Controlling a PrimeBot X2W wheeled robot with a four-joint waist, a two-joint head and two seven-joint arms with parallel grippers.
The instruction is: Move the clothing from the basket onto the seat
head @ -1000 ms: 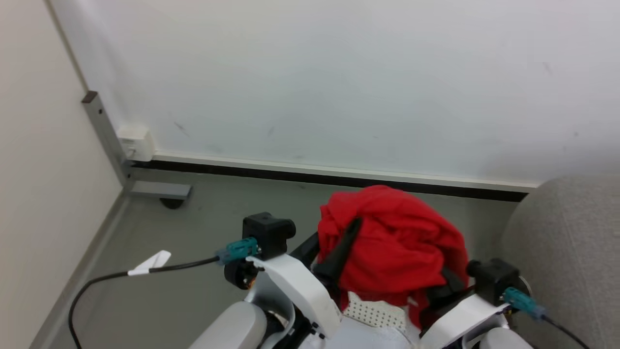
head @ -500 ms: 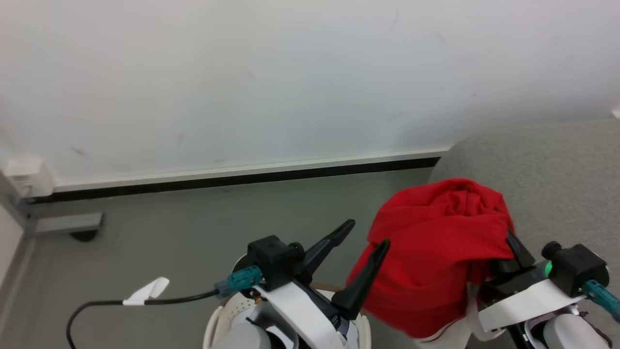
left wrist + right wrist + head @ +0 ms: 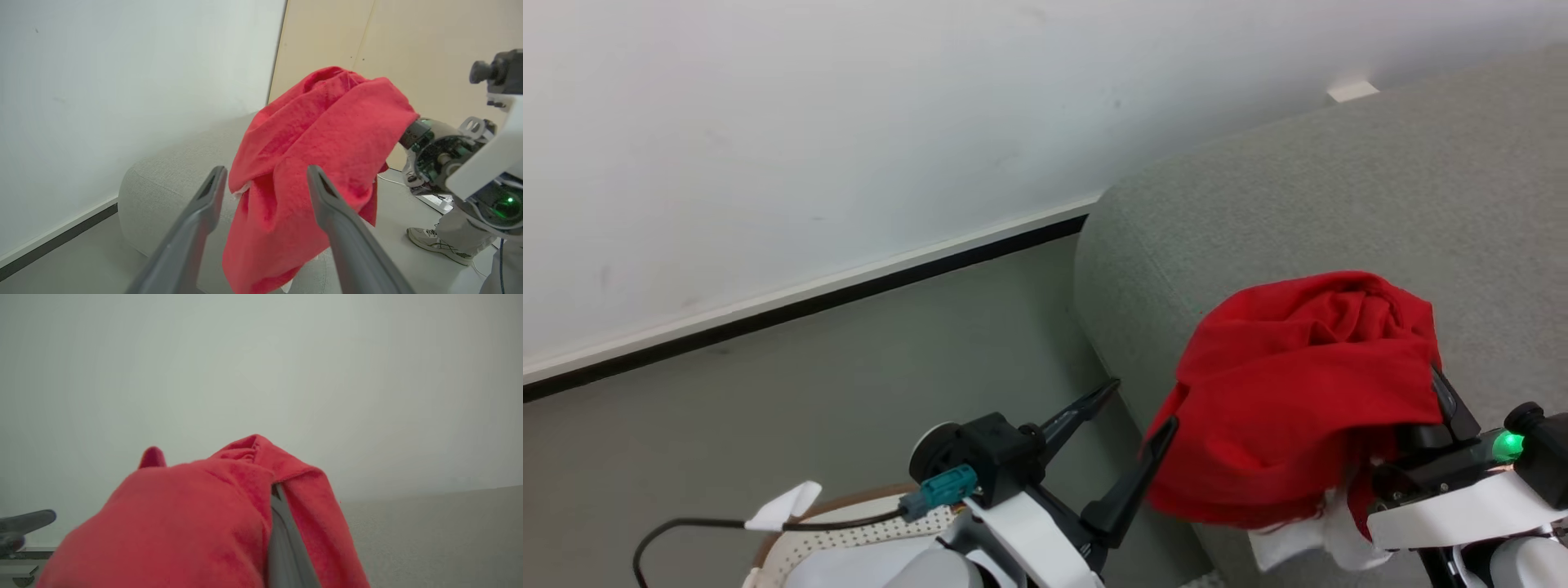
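Observation:
The red clothing [image 3: 1307,392] hangs bunched over my right gripper [image 3: 1425,392], which is shut on it; one dark finger [image 3: 1450,404] sticks out of the folds, and a white part droops below. The bundle hangs above the near edge of the light grey seat [image 3: 1339,188]. My left gripper [image 3: 1143,406] stands open just left of the clothing, with nothing between its fingers. In the left wrist view the clothing [image 3: 322,122] hangs beyond the spread fingers [image 3: 212,192]. In the right wrist view the clothing [image 3: 184,522] drapes over the finger [image 3: 282,539]. The white basket [image 3: 849,535] sits at the bottom left.
A white wall with a dark baseboard [image 3: 809,302] runs behind the grey floor [image 3: 849,392]. A black cable [image 3: 686,527] trails from my left wrist. In the left wrist view a person's shoe [image 3: 433,241] stands on the floor beyond the seat [image 3: 171,179].
The head view has swung right, from the corner toward the seat. My left gripper has opened and let go of the clothing, which now hangs from the right gripper alone.

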